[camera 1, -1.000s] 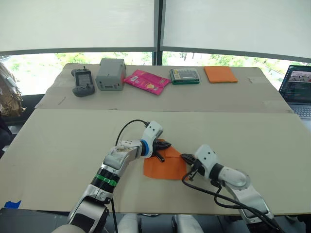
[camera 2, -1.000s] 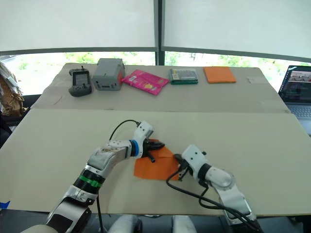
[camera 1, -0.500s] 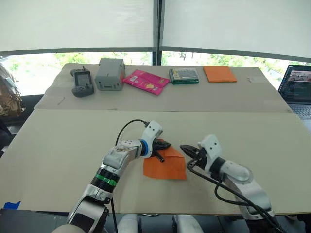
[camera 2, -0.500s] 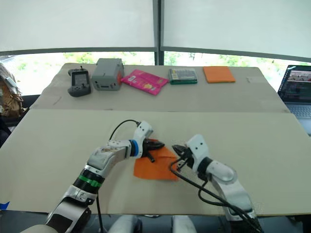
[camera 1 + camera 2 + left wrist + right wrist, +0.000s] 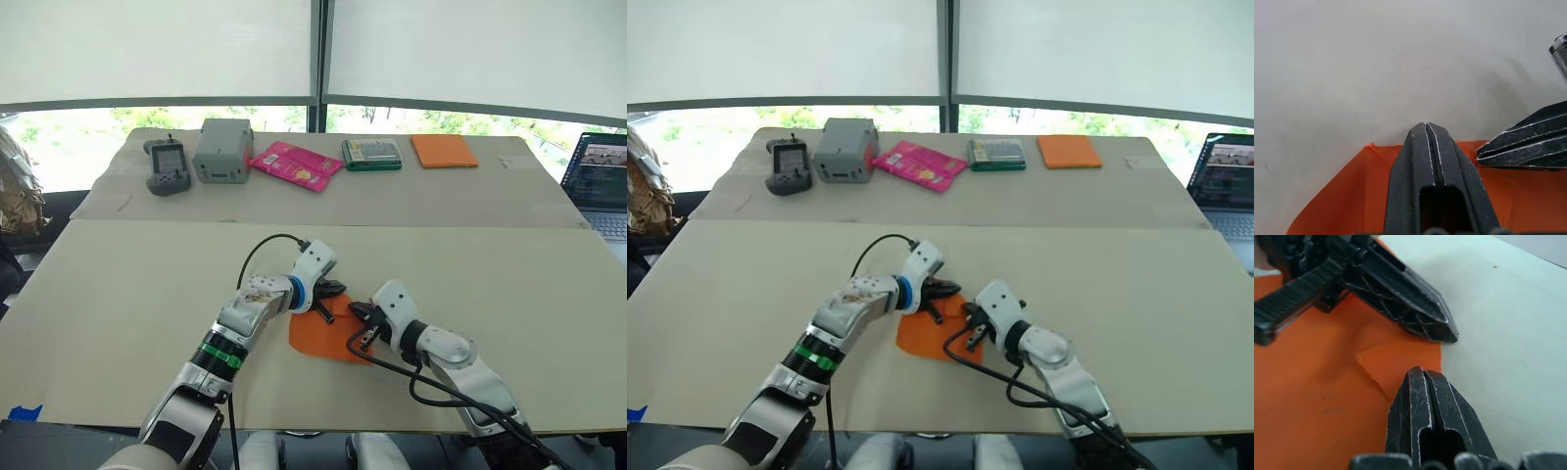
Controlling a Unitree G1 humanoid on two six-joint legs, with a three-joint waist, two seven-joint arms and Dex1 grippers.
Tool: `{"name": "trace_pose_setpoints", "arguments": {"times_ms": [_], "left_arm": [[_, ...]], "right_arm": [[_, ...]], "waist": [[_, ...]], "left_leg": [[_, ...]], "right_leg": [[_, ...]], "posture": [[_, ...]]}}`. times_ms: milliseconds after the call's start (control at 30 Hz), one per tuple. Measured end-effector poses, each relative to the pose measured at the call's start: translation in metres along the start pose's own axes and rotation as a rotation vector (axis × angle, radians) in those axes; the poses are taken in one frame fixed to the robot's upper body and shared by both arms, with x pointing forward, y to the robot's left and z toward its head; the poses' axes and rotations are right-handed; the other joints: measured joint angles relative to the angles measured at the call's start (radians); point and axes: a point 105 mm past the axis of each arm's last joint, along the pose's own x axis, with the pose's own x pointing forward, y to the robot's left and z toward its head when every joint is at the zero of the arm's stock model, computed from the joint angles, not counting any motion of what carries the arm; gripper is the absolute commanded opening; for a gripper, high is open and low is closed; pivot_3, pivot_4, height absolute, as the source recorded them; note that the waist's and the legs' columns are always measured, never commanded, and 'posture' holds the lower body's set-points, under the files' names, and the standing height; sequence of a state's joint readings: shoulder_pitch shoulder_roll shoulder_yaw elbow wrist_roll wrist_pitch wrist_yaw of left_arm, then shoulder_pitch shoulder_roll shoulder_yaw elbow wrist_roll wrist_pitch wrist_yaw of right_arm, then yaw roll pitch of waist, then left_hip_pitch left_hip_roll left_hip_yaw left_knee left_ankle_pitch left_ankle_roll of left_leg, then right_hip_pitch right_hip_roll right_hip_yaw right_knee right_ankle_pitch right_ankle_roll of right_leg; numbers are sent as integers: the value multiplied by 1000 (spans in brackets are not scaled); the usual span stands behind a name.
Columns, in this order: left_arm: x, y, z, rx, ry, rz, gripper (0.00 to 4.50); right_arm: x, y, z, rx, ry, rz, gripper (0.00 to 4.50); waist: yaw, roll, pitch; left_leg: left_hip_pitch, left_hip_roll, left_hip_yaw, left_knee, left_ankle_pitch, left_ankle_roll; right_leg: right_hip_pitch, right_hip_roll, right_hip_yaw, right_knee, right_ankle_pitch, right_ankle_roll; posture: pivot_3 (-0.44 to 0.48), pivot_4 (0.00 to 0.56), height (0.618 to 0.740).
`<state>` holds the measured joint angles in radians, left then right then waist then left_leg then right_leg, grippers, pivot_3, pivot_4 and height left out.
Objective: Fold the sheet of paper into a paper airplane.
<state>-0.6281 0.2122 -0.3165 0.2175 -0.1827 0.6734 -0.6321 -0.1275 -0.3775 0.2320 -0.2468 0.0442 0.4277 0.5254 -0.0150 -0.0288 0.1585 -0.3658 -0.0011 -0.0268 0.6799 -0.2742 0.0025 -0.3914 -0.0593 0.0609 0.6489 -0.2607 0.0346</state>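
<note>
The sheet of paper (image 5: pixel 329 336), bright orange and creased, lies flat on the near table, with a folded flap showing in the right wrist view (image 5: pixel 1312 401). My left gripper (image 5: pixel 1425 128) is shut, its tip resting at the paper's far edge (image 5: pixel 1352 196). It comes in from the left (image 5: pixel 334 292). My right gripper (image 5: pixel 1423 373) is shut too, tip down on the paper's far right corner (image 5: pixel 359 312), a short way from the left gripper (image 5: pixel 1400 298). No paper sits between either pair of fingers.
On the far table stand a grey handheld device (image 5: pixel 167 166), a grey box (image 5: pixel 222 150), a pink packet (image 5: pixel 296 164), a green-edged case (image 5: pixel 372 154) and a thick orange pad (image 5: pixel 444 150). A laptop (image 5: pixel 600 186) sits at the far right. Cables trail from both wrists.
My right gripper rose off the table beside the paper, then came left and down onto the paper's right corner. My left gripper shifted slightly right and farther.
</note>
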Motion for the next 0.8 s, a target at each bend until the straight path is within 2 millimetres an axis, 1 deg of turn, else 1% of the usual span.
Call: {"name": "trace_pose_setpoints", "arguments": {"times_ms": [133,233,300,433,533,600,633,733,800], "left_arm": [[-7,12,-2,12,7,38,0],[-19,28,-6,3,15,89,0],[-28,38,-8,-42,3,122,0],[-42,50,-10,-134,-34,174,0],[-56,57,-1,-220,-115,189,0],[-67,63,6,-266,-158,218,539],[-72,64,5,-294,-167,230,823],[-82,57,-7,-383,-162,217,1785],[-83,50,-14,-447,-151,205,2580]], "right_arm": [[1,1,0,1,4,1,18],[1,1,-1,2,8,2,18],[2,1,-2,4,11,3,18],[3,0,-1,2,12,4,18],[5,-1,0,0,12,5,18],[8,0,0,6,9,8,0],[10,1,2,6,6,10,0],[13,4,4,10,-3,14,0],[14,4,4,9,-1,8,0]], "waist": [[-5,0,0],[-7,0,0],[-7,0,0],[-9,0,0],[-8,0,0],[-9,0,0],[-11,0,0],[-17,0,0],[-17,0,0]], "left_leg": [[2,0,0,-1,0,0],[4,1,0,-2,0,0],[4,1,0,-2,0,0],[3,1,0,-2,0,0],[1,2,0,-2,0,0],[2,2,0,-2,0,0],[2,2,0,-2,0,0],[1,3,0,-4,0,0],[0,4,0,-3,0,0]], "right_leg": [[1,1,0,0,0,0],[3,1,0,0,0,0],[2,0,0,-1,0,0],[1,0,0,-1,0,0],[0,0,0,-1,0,0],[0,0,0,-1,0,0],[0,0,0,-1,0,0],[-1,0,0,-1,0,0],[-2,-1,0,-1,0,0]], "posture": [[0,150,740],[0,150,740],[0,150,740],[0,150,740],[0,150,740],[0,150,740],[0,150,740],[0,150,740],[0,150,740]]}}
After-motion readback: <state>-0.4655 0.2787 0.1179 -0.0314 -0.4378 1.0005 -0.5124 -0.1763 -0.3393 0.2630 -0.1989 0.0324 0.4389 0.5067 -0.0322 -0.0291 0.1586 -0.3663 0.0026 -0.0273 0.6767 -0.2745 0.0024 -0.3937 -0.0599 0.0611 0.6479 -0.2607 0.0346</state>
